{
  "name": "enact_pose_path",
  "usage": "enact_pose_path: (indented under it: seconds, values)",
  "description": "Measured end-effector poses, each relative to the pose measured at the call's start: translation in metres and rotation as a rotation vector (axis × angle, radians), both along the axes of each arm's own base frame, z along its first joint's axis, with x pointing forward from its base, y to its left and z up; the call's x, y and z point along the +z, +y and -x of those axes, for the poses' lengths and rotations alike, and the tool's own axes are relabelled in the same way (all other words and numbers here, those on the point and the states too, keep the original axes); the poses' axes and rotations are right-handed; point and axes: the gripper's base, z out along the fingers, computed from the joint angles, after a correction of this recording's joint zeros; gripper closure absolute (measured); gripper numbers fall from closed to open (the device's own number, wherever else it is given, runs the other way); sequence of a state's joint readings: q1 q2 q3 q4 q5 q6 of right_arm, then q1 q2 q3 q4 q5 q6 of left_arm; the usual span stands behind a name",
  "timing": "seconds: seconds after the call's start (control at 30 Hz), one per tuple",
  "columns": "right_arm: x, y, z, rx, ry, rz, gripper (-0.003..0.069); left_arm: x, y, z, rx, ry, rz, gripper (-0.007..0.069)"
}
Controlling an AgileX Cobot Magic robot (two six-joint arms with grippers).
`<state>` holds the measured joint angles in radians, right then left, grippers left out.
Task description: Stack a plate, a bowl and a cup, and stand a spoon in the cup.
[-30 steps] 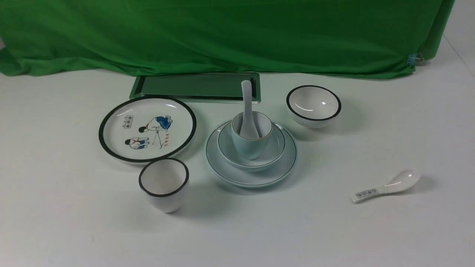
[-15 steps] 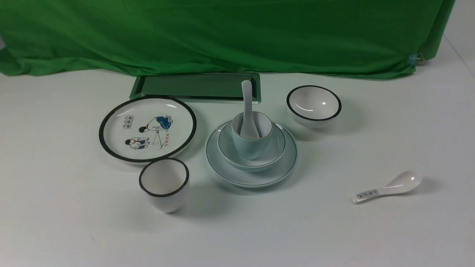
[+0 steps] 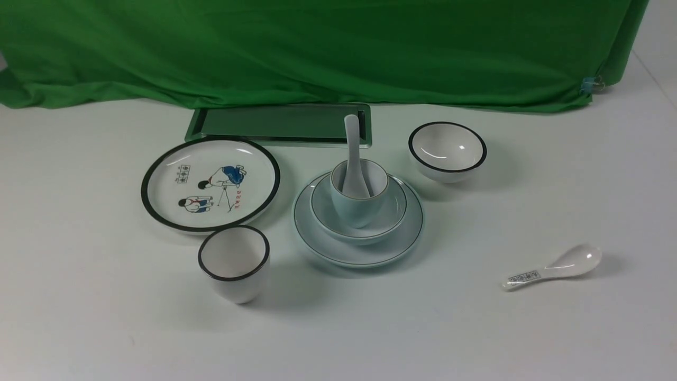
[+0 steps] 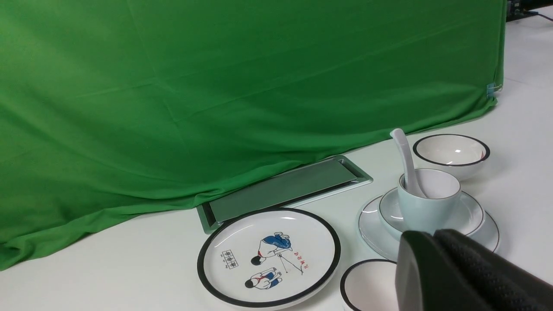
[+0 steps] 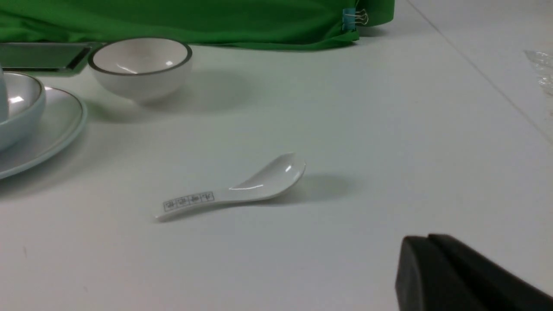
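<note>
Taken from left to right on the white table (image 3: 79,317), the cartoon plate (image 3: 210,183) with its thick black rim is met first, with the black-rimmed white cup (image 3: 234,263) standing just in front of it and the grey recessed panel (image 3: 280,124) lying behind, against the green cloth (image 3: 317,47). Next comes the stack: the plate (image 3: 317,241) lies flat on the table, the bowl (image 3: 394,203) is seated in it, the cup (image 3: 355,208) stands in the bowl, and the spoon (image 3: 351,153) is stood in the cup, bowl end down, with its handle rising upright and leaning slightly away from the robot. Further right the black-rimmed bowl (image 3: 447,151) is found, and nearest the right edge the lettered spoon (image 3: 552,267) lies flat, well apart from the stack. Neither arm is seen in the front view. In each wrist view only a dark corner of the left gripper (image 4: 466,276) and of the right gripper (image 5: 458,276) is shown, so it cannot be told how the jaws stand; nothing is seen to be held. The stack is seen ahead of the left gripper, close beyond it, so the left arm is judged the nearer; the spoon's long axis is near vertical. The task is judged complete as things lie, and no further grasp appears to be called for.
</note>
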<state>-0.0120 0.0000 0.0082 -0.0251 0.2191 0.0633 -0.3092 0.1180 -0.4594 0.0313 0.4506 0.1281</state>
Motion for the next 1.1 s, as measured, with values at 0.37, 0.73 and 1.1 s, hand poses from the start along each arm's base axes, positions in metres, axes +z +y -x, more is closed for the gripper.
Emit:
enact_pose_path:
  seconds: [0.37, 0.73, 1.1]
  values:
    - [0.0, 0.0, 0.0, 0.0, 0.001, 0.0, 0.0605, -0.007, -0.002, -0.004, -0.006, -0.026, 0.019, 0.0656]
    - [0.0, 0.0, 0.0, 0.0, 0.001, 0.0, 0.0577, -0.075, 0.005, -0.02, 0.218, -0.129, 0.09, 0.0656]
    - [0.0, 0.0, 0.0, 0.0, 0.002, 0.0, 0.0549, -0.123, 0.013, -0.023, 0.371, 0.101, 0.059, 0.0656]
